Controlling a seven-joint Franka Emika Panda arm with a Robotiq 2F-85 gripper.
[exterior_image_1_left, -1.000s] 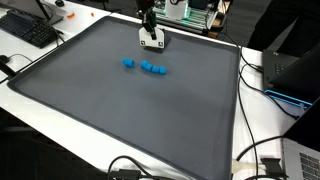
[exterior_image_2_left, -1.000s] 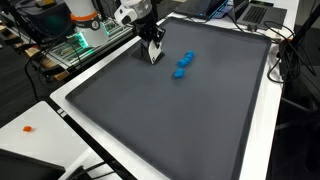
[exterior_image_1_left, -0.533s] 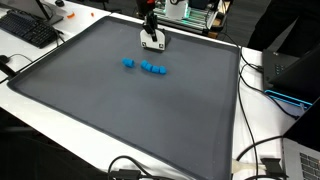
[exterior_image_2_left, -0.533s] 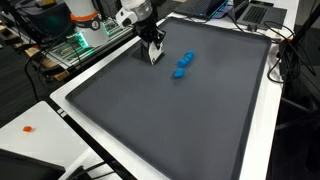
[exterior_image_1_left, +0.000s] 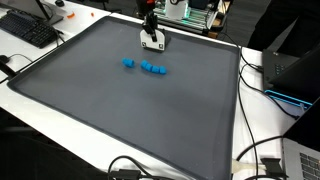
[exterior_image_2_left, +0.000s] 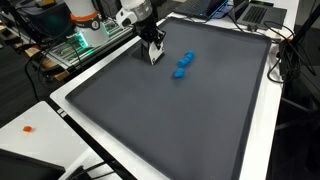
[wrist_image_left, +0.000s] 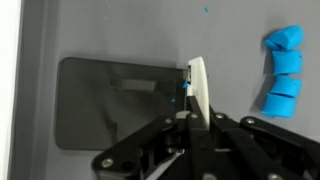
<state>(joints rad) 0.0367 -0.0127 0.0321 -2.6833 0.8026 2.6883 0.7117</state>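
My gripper (exterior_image_1_left: 152, 36) (exterior_image_2_left: 151, 46) stands low over the far part of a dark grey mat (exterior_image_1_left: 120, 110) (exterior_image_2_left: 190, 120). It is shut on a thin white flat piece (wrist_image_left: 200, 85), held on edge between the jaws (wrist_image_left: 197, 120); the piece also shows in both exterior views (exterior_image_1_left: 153, 44) (exterior_image_2_left: 153, 56). A short row of small blue blocks (exterior_image_1_left: 153, 68) (exterior_image_2_left: 182, 66) (wrist_image_left: 283, 68) lies on the mat close by, with one separate blue block (exterior_image_1_left: 127, 62) beside the row. A darker rectangular patch (wrist_image_left: 110, 100) shows on the mat under the gripper.
A white table border (exterior_image_1_left: 262, 130) (exterior_image_2_left: 60, 100) rings the mat. A keyboard (exterior_image_1_left: 28, 30) lies at one corner, a laptop (exterior_image_1_left: 290, 72) and cables (exterior_image_1_left: 250, 160) on another side. Electronics (exterior_image_2_left: 75, 45) stand behind the arm. A small orange item (exterior_image_2_left: 28, 128) lies on the white table.
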